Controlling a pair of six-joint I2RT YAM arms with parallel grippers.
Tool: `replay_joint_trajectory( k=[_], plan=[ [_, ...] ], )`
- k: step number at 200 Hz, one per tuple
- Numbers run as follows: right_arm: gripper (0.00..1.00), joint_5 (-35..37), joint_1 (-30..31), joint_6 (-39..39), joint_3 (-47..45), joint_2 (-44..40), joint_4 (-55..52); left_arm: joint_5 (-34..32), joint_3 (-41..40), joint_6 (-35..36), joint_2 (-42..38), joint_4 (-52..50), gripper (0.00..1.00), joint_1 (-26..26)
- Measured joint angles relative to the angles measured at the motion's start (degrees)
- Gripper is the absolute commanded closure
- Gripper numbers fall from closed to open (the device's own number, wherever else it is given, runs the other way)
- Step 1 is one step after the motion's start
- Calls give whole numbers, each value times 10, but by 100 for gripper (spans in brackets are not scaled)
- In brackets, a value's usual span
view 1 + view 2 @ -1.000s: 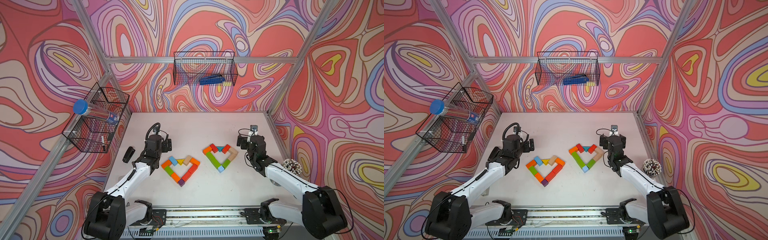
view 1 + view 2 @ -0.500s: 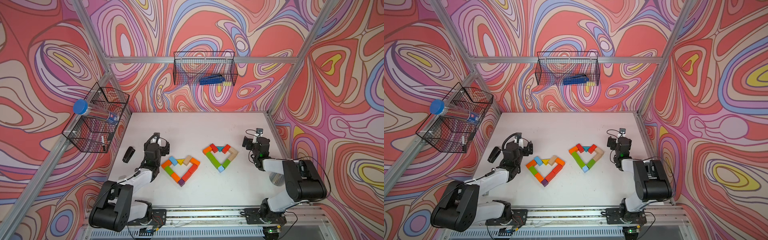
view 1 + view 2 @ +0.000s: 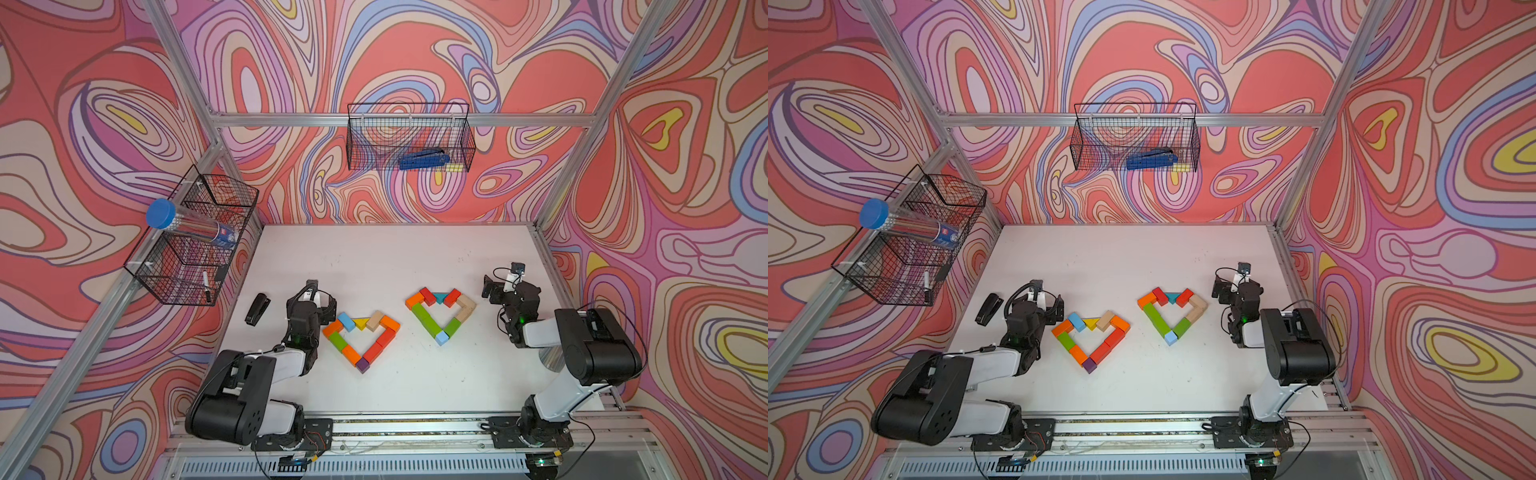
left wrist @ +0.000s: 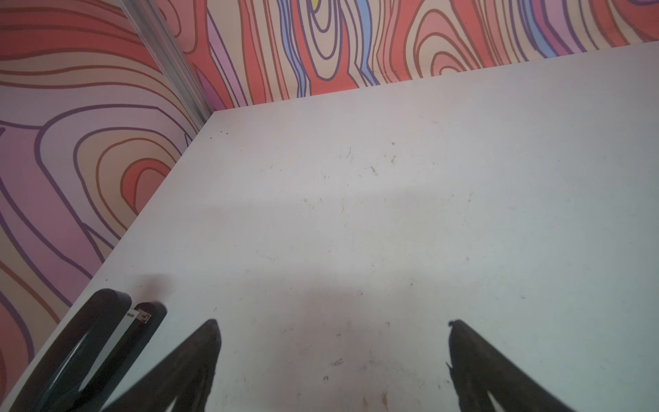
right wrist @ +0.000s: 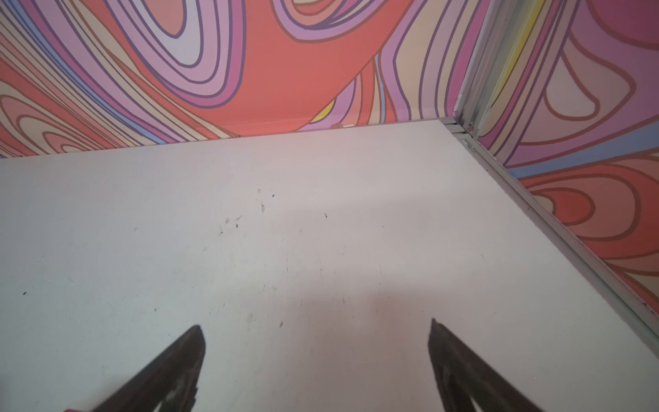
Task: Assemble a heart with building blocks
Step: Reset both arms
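In both top views the arms have folded back toward the near rail, leaving the building blocks (image 3: 381, 340) (image 3: 1154, 316) as two closed hearts mid-table, so assembly looks finished. The left wrist view shows the left gripper (image 4: 333, 323) spread wide and empty, right of the black stapler (image 4: 85, 342). The right wrist view shows the right gripper (image 5: 315, 326) also gaping over bare table.

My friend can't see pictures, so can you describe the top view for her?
Two hearts of colourful building blocks lie side by side on a white table. The left end effector and right end effector sit open and empty, one beside each heart. A black stapler lies by the left one, and wire baskets hang on the swirly walls.
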Motion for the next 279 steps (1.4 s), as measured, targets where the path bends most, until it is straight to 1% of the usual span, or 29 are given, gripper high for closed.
replay_joint_trajectory(
  k=[19,25,40,54,72,92,118,185,218,279],
  plan=[
    [2,2,0,0,0,0,9,4,-19,0,69,82,1,13],
    [2,4,0,1,-2,0,12,6,-19,0,83,85,1,16],
    [2,14,0,5,-3,0,18,18,-14,-3,78,73,1,24],
    [2,24,0,8,-4,0,20,31,12,-6,76,61,0,33],
    [2,31,0,11,-4,0,21,56,62,-21,76,17,1,63],
    [2,33,0,12,-4,0,23,69,73,-33,72,8,1,83],
    [2,35,0,13,-5,0,25,84,73,-37,71,-7,1,83],
    [2,36,0,13,-5,0,26,97,73,-40,72,-21,1,83],
    [2,0,0,1,-2,1,18,99,73,-40,72,-22,1,83],
    [2,-25,0,-7,0,2,10,99,73,-40,71,-22,1,83]
  ],
)
